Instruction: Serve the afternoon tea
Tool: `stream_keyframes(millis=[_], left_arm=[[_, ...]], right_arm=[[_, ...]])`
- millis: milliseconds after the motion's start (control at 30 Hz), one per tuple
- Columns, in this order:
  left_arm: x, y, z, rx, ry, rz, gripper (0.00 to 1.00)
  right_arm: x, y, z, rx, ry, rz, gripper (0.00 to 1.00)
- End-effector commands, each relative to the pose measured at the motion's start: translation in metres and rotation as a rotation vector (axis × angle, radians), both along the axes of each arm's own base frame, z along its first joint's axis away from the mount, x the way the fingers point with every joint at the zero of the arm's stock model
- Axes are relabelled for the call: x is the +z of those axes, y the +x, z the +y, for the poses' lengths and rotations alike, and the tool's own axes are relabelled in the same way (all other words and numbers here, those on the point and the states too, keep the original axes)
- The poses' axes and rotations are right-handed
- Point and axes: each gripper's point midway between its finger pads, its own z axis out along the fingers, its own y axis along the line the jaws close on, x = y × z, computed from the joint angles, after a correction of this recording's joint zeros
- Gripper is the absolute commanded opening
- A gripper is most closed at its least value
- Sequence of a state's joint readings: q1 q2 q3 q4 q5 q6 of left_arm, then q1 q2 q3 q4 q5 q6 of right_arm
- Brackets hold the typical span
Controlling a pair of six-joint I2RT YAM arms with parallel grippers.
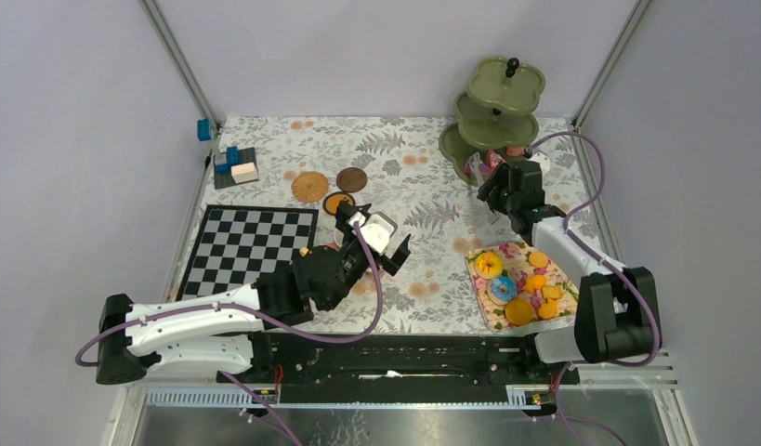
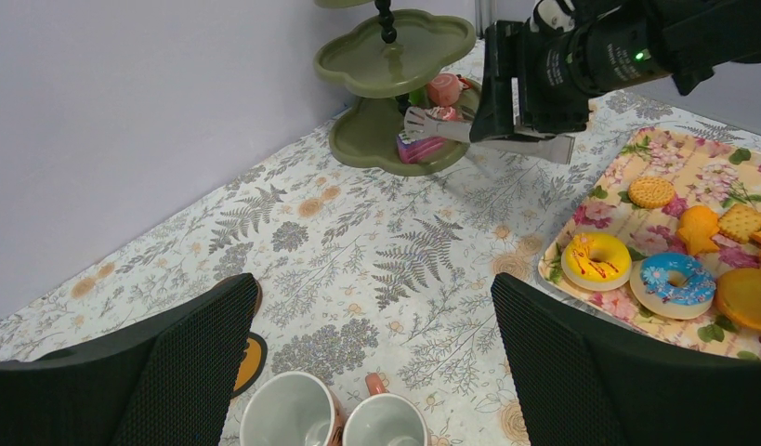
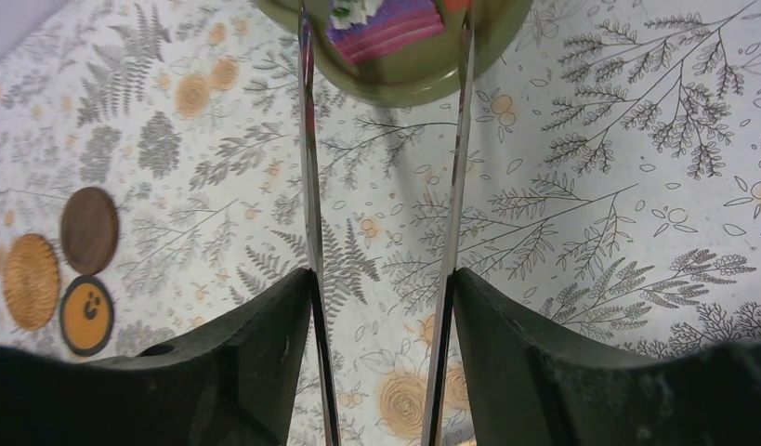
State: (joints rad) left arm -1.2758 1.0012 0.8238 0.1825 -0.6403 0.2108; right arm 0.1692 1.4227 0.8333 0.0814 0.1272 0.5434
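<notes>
Olive-green three-tier stand holds a pink-and-purple striped cake just beyond the right jaws' tips. Floral cloth: grey ferns, orange blossoms. Chessboard black-and-white. Coasters: woven tan, dark brown, orange. Donuts: yellow, blue.

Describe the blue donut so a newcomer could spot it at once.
Find the floral tray at the table's right front, by the right arm's base. The blue donut lies near its left edge, just in front of the yellow donut. It is the only blue treat; everything around it is yellow or orange.
</notes>
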Motion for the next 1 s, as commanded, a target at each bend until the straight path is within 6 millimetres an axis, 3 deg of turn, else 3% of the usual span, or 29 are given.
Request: stream_keyframes(millis=[0,100,500,833,967], left_arm=[[0.022,-0.001,0.004,0.008,-0.076,-0.028,0.99],[0.022,0.0,0.004,0.009,-0.075,-0.028,0.99],[0.023,-0.001,0.003,0.004,-0.078,-0.022,0.99],[0.024,-0.003,0.001,-0.011,-0.086,-0.013,0.99],[0.024,-0.004,0.001,-0.013,-0.09,-0.013,0.99]], right_arm=[[0.044,-0.005,0.004,0.033,0.012,-0.094,0.63],[0.049,-0.021,0.004,0.051,0.013,-0.083,0.63],[0.05,-0.122,-0.013,0.045,0.008,0.023,0.62],[0.067,-0.21,-0.04,-0.128,0.054,0.133,0.61],[0.064,-0.233,-0.029,-0.076,0.096,0.219,0.6]])
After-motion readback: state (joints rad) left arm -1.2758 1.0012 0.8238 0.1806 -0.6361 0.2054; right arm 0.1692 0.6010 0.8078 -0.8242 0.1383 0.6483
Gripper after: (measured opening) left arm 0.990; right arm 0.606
